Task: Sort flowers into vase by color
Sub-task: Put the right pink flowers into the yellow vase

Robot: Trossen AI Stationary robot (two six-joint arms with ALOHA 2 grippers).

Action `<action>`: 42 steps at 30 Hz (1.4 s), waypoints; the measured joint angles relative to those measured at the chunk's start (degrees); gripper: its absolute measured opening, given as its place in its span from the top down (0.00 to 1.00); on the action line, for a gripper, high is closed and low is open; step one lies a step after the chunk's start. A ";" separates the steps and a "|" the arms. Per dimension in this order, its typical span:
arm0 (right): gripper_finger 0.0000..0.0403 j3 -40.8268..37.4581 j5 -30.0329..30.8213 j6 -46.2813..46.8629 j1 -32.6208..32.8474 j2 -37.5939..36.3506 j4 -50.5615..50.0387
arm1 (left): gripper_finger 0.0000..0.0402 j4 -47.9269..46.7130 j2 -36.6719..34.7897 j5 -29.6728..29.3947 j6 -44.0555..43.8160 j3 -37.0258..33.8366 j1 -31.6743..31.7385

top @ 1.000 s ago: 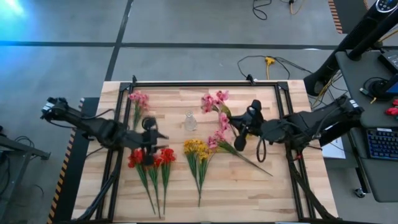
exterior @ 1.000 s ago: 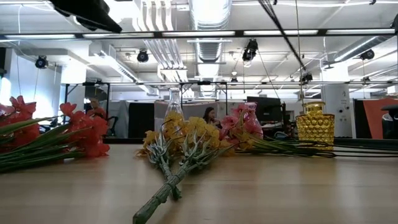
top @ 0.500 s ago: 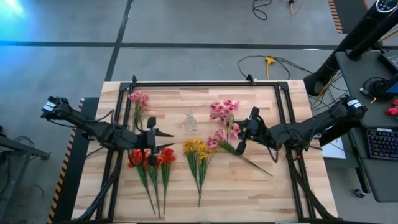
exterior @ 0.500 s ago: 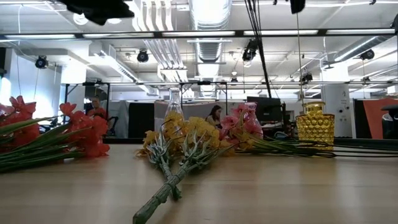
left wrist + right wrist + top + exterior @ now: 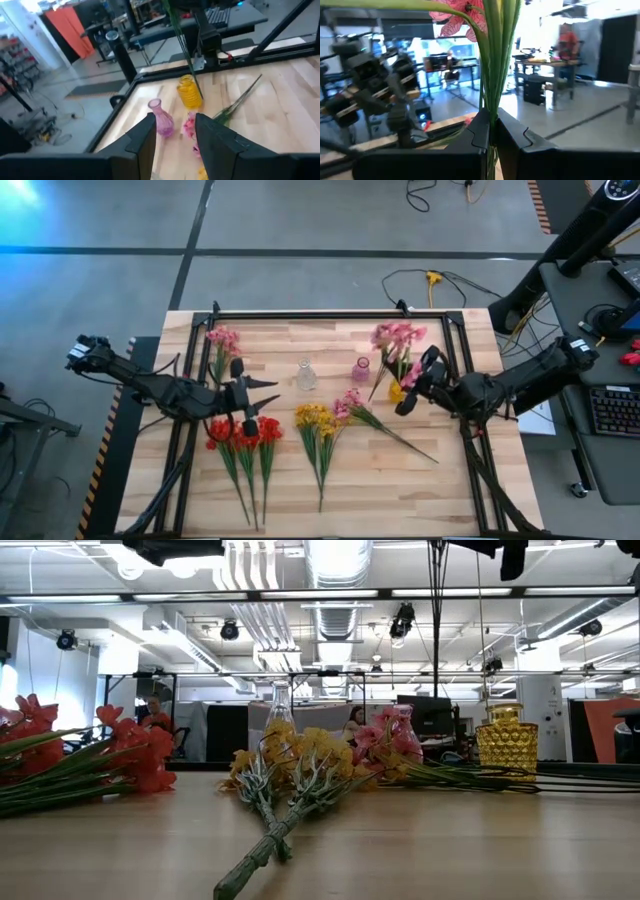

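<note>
High view, left to right: the left gripper [image 5: 243, 402] hangs spread and empty over the red flowers [image 5: 240, 434]. Yellow flowers [image 5: 316, 420] lie at centre. At three o'clock the right gripper [image 5: 412, 385] pinches the stems of a pink sprig [image 5: 396, 336]. Likely next: lower those stems into the yellow vase. No writing is legible.

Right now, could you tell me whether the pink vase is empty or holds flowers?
Empty: the pink vase stands bare, and the right gripper holds the pink flowers clear of it.
</note>
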 joint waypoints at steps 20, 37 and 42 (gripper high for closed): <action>0.97 6.13 23.50 -10.84 -0.14 -3.45 -3.37 | 0.70 -17.66 0.04 -0.77 -13.05 4.89 -0.07; 0.97 11.15 31.20 2.76 3.64 -2.82 -28.03 | 0.70 -17.85 0.04 -7.60 -12.34 5.38 0.00; 0.97 11.13 32.83 6.55 3.59 -3.26 -32.35 | 0.70 -17.53 0.04 -7.65 -11.79 5.35 0.00</action>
